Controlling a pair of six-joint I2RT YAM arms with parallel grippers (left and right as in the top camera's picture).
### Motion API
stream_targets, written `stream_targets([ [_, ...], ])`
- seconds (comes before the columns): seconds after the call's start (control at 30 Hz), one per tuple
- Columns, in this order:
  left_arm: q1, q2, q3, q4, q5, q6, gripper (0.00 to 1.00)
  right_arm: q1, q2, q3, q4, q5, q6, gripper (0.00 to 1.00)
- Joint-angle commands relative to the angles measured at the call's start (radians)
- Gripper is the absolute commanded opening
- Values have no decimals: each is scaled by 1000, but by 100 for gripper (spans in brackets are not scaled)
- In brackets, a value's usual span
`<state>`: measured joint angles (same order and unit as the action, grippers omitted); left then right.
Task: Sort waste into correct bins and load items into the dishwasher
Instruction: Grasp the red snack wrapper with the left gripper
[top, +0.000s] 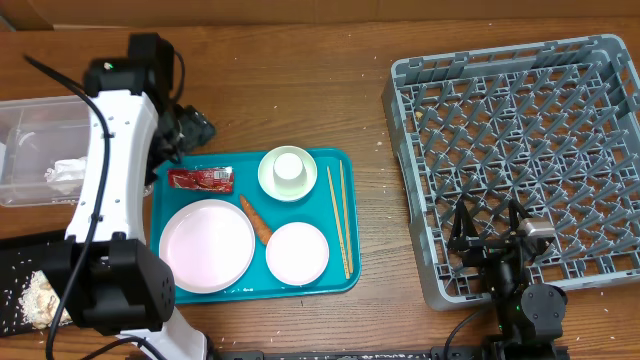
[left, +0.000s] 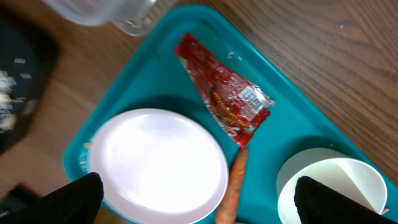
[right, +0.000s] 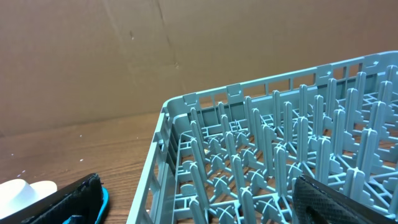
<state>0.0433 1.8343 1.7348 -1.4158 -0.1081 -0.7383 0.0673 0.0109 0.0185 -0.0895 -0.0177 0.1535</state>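
L hand (top: 185, 132) hangs over the far-left corner of the teal tray (top: 345, 165), fingers (left: 78, 199) spread wide w/ nothing btwn them. Right below it the red wrapper (top: 201, 179) lies flat on the tray. The orange carrot (top: 256, 219) lies slanted just beside it, one end right at the wrapper's corner, the other btwn the big plate (top: 206, 245) & the small plate (top: 297, 252). A bowl (top: 268, 180) sits by the tray's far edge w/ a small cup (top: 289, 168) inside it. The chopsticks (top: 340, 215) lie side by side along the tray's right edge, approx parallel to it. All the dishes are on the tray. The clear tub (top: 30, 140) is on the left of the table (top: 300, 80), near the tray's far-left corner, w/ the crumpled napkin (top: 68, 172) inside. The black tray (top: 15, 260) sits at the near left, partly hidden by the left arm (top: 110, 180), w/ a heap of pale rice bits (top: 40, 295) on it. The grey dish rack (top: 520, 130) fills the right side of the table, apart from the teal tray. R hand (top: 488, 228) sits low over the rack's near-left part, fingers (right: 348, 199) also wide apart, gripping nothing. A brown cardboard wall (right: 124, 56) stands behind the table.
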Motion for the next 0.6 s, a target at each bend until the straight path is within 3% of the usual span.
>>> stream_targets([
  [0.0,1,24,-185,140,79,-26,100,5,-8,-10,5,10,3,100],
  [0.27,1,27,-402,458,119,-61,100,5,-8,-10,5,10,3,100],
  [0.4,1,32,-472,552,171,-97,95,5,-8,-10,5,10,3,100],
  [0.57,1,36,-521,636,129,-96,86,5,-8,-10,5,10,3,100],
])
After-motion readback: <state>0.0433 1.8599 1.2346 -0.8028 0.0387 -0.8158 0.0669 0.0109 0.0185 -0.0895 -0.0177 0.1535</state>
